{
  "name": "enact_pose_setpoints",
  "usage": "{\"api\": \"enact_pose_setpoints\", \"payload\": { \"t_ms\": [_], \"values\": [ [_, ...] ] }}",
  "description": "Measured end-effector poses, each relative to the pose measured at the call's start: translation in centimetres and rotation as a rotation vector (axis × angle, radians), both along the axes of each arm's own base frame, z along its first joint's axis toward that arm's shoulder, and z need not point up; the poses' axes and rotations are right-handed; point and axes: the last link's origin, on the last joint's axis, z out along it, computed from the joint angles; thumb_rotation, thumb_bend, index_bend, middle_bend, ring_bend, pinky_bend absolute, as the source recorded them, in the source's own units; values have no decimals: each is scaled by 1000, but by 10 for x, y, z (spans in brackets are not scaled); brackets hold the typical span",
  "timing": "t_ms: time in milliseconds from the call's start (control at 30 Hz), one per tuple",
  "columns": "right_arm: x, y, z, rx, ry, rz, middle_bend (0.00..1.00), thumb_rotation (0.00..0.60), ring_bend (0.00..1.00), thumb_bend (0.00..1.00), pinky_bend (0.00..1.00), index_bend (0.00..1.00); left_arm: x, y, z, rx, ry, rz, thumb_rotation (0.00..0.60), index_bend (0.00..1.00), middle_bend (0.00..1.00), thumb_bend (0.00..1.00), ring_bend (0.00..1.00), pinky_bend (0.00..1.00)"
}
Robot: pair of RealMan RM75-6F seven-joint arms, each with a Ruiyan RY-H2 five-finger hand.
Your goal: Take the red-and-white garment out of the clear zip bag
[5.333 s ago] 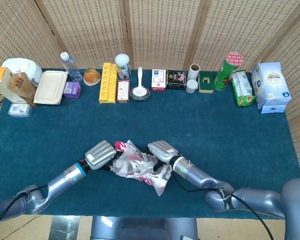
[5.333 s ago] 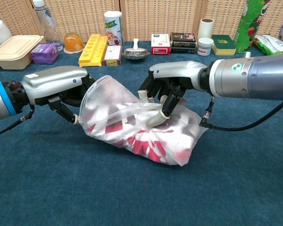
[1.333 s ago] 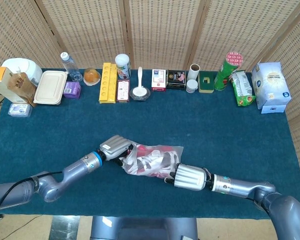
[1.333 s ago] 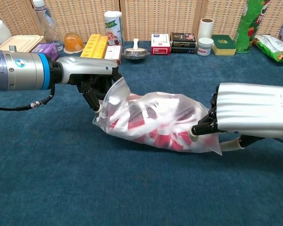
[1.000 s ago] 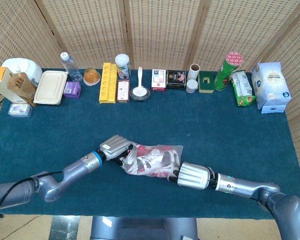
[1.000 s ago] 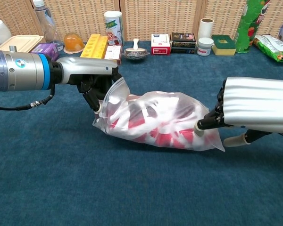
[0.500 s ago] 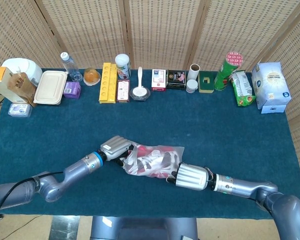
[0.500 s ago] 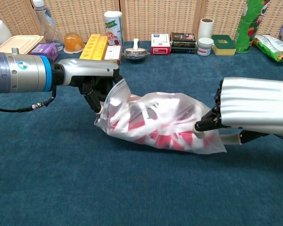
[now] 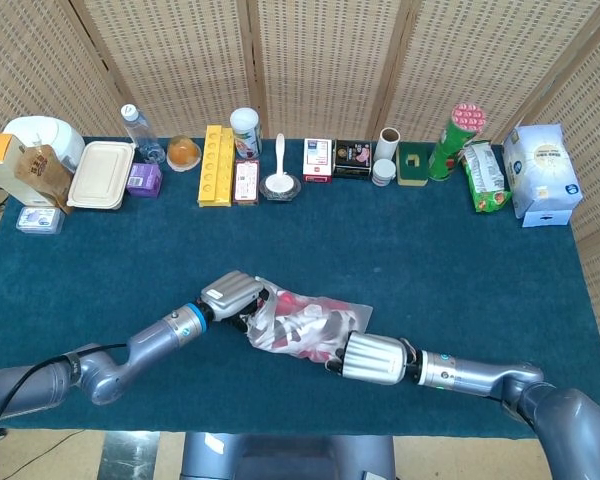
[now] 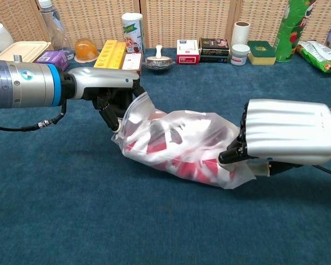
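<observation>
The clear zip bag [image 10: 182,141] lies on the blue table [image 9: 460,260] in the lower middle of the head view, with the red-and-white garment [image 10: 165,154] bunched inside it and none of it out yet. The left hand [image 10: 107,91] pinches the bag's film at its left end, fingers curled tight on the plastic, while the right hand [image 10: 289,135] grips the opposite end, its fingertips [image 10: 227,155] pressed into the bag. The worry I'd have is that both hands hold only slippery film (I cannot tell whether the zip is open): a pull could stretch or tear the plastic, or one grasp could slide off and the whole bundle drag along. If the right hand has cloth and film pinched together, the garment will not come free. Room looks generous, since the row of boxes and bottles [image 9: 245,130] along the top edge sits well apart, though the near edge is close behind both arms.
</observation>
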Motion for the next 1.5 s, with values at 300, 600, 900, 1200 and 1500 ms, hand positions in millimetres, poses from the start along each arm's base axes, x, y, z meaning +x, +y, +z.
{"api": "enact_pose_setpoints", "payload": {
  "t_ms": [300, 600, 900, 1200, 1500],
  "values": [
    [-3, 4, 4, 14, -6, 6, 859, 600, 1000, 652, 1000, 788, -5, 2, 1, 10, 15, 3, 600, 862, 1000, 452, 1000, 1000],
    [-9, 5, 8, 12, 4, 4, 888, 600, 1000, 671, 1000, 835, -9, 5, 4, 19, 22, 11, 600, 861, 1000, 454, 1000, 1000],
    [-14, 6, 14, 13, 14, -2, 903, 600, 1000, 684, 1000, 849, -16, 8, 8, 31, 28, 22, 600, 861, 1000, 453, 1000, 1000],
    [-18, 8, 15, 15, 30, -8, 909, 600, 1000, 688, 1000, 856, -18, 9, 15, 44, 22, 21, 600, 861, 1000, 453, 1000, 1000],
    [-19, 5, 18, -1, 35, -21, 912, 600, 1000, 693, 1000, 860, -22, 8, 22, 43, 17, 31, 600, 861, 1000, 453, 1000, 1000]
  ]
}}
